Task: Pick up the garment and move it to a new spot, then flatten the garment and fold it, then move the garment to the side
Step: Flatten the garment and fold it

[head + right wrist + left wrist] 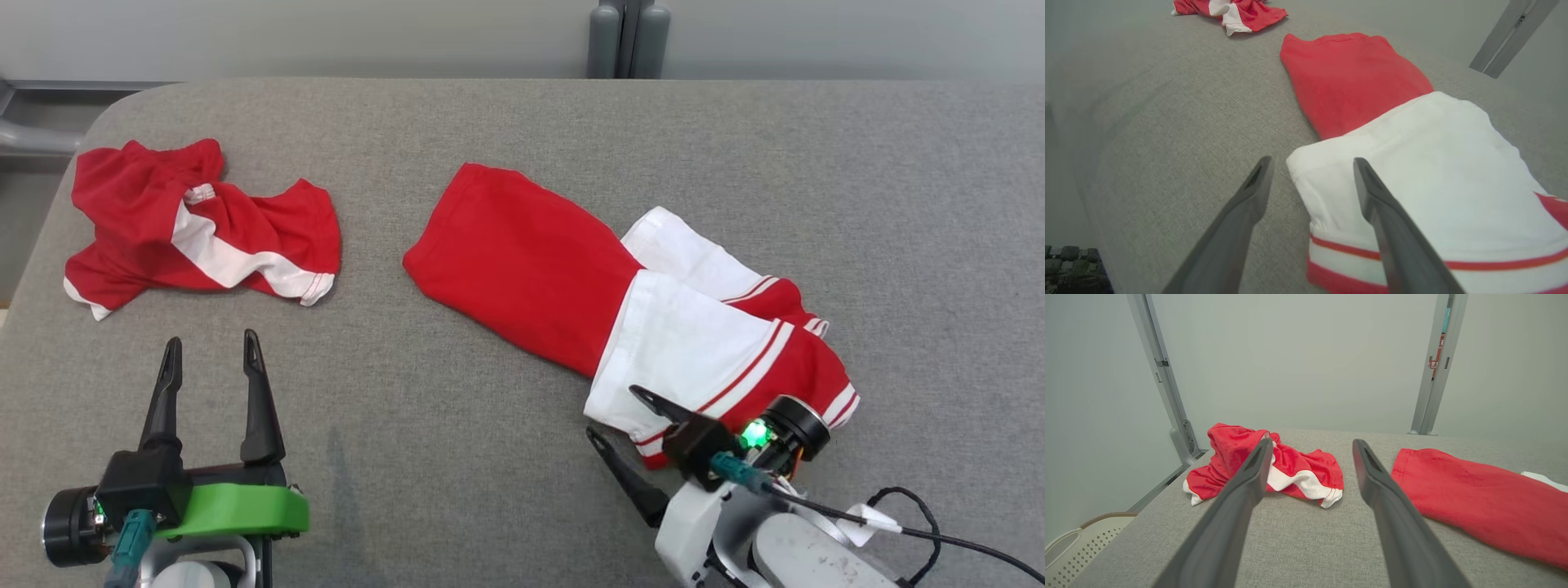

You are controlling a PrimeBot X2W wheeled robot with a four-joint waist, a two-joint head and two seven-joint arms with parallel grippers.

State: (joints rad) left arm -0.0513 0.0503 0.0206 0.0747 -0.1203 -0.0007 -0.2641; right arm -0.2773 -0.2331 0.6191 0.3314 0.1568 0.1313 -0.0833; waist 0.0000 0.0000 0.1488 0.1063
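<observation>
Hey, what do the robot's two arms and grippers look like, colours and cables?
The left gripper has two long, dark, tapering jaws on a black block, with a bright green bracket beneath and a teal plug at the wrist. The right gripper has the same dark jaws, a glowing green light, and a black cable trailing off its white arm shell.

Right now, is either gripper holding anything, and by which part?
Nothing is held. The left gripper is open over the grey surface. The right gripper is open, jaws either side of the near white corner of the folded garment, not closed on it.
</observation>
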